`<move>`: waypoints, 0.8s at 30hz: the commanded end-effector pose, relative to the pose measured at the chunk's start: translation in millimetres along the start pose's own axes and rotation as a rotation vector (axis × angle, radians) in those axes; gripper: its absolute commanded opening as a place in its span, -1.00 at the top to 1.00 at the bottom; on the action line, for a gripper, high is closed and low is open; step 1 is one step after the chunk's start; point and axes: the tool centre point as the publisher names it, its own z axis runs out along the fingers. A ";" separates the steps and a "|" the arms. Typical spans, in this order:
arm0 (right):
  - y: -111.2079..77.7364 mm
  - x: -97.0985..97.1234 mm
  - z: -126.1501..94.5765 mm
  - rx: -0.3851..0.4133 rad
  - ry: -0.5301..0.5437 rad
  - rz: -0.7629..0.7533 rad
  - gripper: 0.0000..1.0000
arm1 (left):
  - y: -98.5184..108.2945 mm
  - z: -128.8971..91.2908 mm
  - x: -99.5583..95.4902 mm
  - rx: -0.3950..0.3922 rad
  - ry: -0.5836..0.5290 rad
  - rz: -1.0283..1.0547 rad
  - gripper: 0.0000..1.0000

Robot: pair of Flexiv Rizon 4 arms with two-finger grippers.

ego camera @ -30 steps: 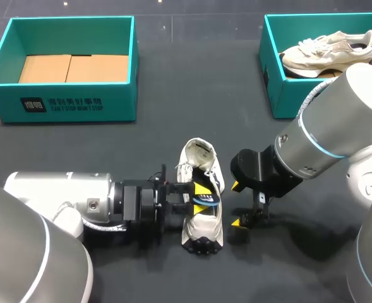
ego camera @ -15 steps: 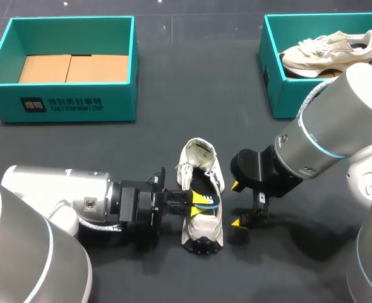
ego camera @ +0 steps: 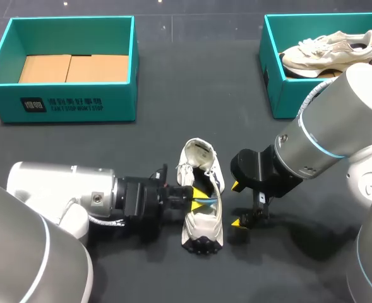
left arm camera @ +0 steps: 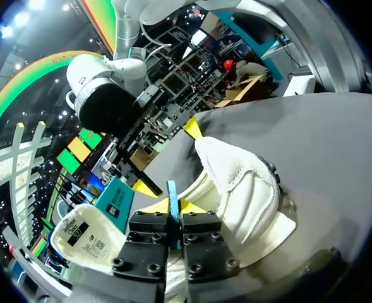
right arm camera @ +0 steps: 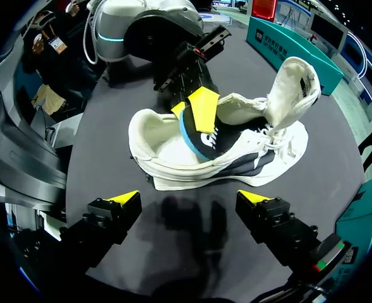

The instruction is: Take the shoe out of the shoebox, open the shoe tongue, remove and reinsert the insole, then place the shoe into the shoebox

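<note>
Left gripper (ego camera: 197,197): fingers together, clamped on the insole (ego camera: 208,201) from two sides. In the left wrist view the insole's thin blue edge stands upright between the two black finger blocks. The left arm (ego camera: 59,196) lies low and level over the table (ego camera: 173,113), coming in from the left.

Insole: dark with a blue rim, lifted partly out of the shoe's opening. Its lower part is inside the shoe.

Shoe (ego camera: 203,226): off-white with a dark patch on the side. It sits on the table near the middle, between the two grippers, with the toe end far and the heel end near. The tongue (ego camera: 197,154) is folded back toward the far end, its printed underside showing.

Right gripper (right arm camera: 191,203): fingers wide apart, nothing between them. It hangs just right of the shoe, low over the table, with a gap between it and the shoe's side. One yellow tip stands opposite the heel end, the other opposite the laces.

Far left: teal shoebox (ego camera: 62,101), open, with brown cardboard (ego camera: 72,67) on its floor and no shoe in it. It is well apart from the shoe.

Far right: second teal shoebox (ego camera: 271,69) holding a second pale shoe (ego camera: 328,52), its near corner hidden behind the right arm (ego camera: 337,126).
</note>
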 end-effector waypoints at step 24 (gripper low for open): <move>-1.1 2.0 -0.1 -0.001 -0.004 0.000 -1.00 | -31.0 -1.6 -5.8 0.098 0.028 -0.024 0.55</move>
